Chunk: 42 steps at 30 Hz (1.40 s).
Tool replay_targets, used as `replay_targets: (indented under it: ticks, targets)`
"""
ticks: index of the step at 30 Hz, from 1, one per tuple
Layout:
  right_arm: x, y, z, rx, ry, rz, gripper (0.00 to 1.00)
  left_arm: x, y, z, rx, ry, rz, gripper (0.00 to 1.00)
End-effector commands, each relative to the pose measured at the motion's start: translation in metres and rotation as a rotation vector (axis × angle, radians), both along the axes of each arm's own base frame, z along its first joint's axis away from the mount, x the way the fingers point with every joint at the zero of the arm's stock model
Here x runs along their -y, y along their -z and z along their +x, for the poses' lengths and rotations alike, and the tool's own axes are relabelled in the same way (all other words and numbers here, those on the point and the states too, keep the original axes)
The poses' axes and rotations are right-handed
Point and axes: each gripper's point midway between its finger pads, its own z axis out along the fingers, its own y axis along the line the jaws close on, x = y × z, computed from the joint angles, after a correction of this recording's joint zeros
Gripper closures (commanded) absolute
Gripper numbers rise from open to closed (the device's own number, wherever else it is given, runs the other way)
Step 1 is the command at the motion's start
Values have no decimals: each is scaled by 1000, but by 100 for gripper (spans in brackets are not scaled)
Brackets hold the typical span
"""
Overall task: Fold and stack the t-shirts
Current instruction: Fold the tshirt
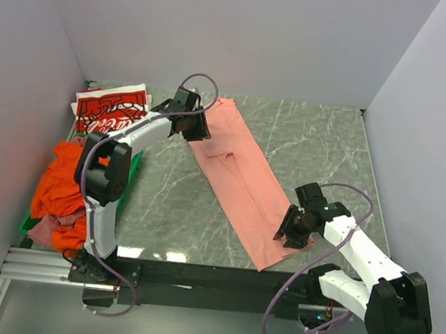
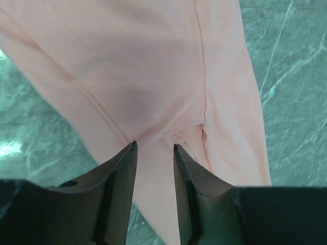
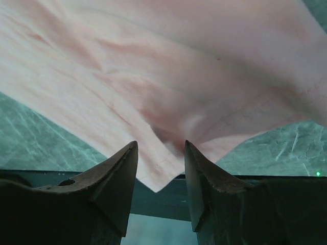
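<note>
**Pink tee under both pincers, mid-fold**

We see the salmon-pink tee [image 1: 242,177] lying as a long strip across the counter [image 1: 321,145]. Our left pincer [image 2: 155,147] hovers over its far end; our right pincer [image 3: 161,145] pinches the near corner. Only the top view shows the folded red Coca-Cola tee [image 1: 111,109] and the crumpled orange tee [image 1: 61,186] still waiting. We judge most folding remains.

The salmon-pink t-shirt [image 1: 241,181] lies folded into a long narrow strip, running diagonally across the marbled surface [image 1: 321,145] from the far middle to the near edge, its near corner slightly overhanging. The red t-shirt [image 1: 111,110] with white print lies folded flat at the far left. The orange t-shirt [image 1: 66,182] is heaped crumpled at the left, with the mauve t-shirt [image 1: 45,230] bunched beneath it.
</note>
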Motion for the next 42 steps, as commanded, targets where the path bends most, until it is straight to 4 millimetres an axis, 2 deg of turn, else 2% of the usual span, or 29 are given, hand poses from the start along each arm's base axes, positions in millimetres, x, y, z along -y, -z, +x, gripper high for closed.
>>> replay_targets:
  ticks: [1, 3, 7, 15, 27, 28, 30, 31, 32, 34, 35, 42]
  targets:
    - [3, 7, 3, 6, 43, -30, 51, 20, 6, 6, -16, 12, -79, 60]
    - [4, 15, -1, -9, 48, -35, 51, 23, 13, 7, -30, 14, -88, 60]
    - [2, 29, -14, -50, 37, -28, 51, 21, 43, 10, -79, 7, -57, 61]
    - [-17, 36, -24, -74, -11, 18, 51, 16, 71, 18, -89, 23, 9, 61]
    - [-78, 15, -26, -79, -86, 122, 52, 35, 99, 37, -52, 199, 35, 59]
    - [-84, 13, -24, -70, -90, 140, 52, 38, 96, 41, -35, 220, 34, 59]
    - [-94, 12, -21, -80, -99, 152, 52, 46, 103, 40, -40, 272, 8, 57]
    - [-99, 11, -20, -80, -116, 152, 52, 51, 97, 46, -17, 301, -2, 57]
    - [-102, 11, -19, -84, -123, 149, 51, 53, 108, 45, -36, 317, -5, 57]
    - [-113, 10, -16, -96, -154, 144, 51, 59, 106, 50, -24, 350, -20, 57]
    - [-117, 9, -14, -98, -163, 144, 51, 59, 114, 51, -30, 355, -17, 56]
    - [-157, 2, 3, -100, -233, 131, 52, 59, 116, 67, -2, 369, -15, 53]
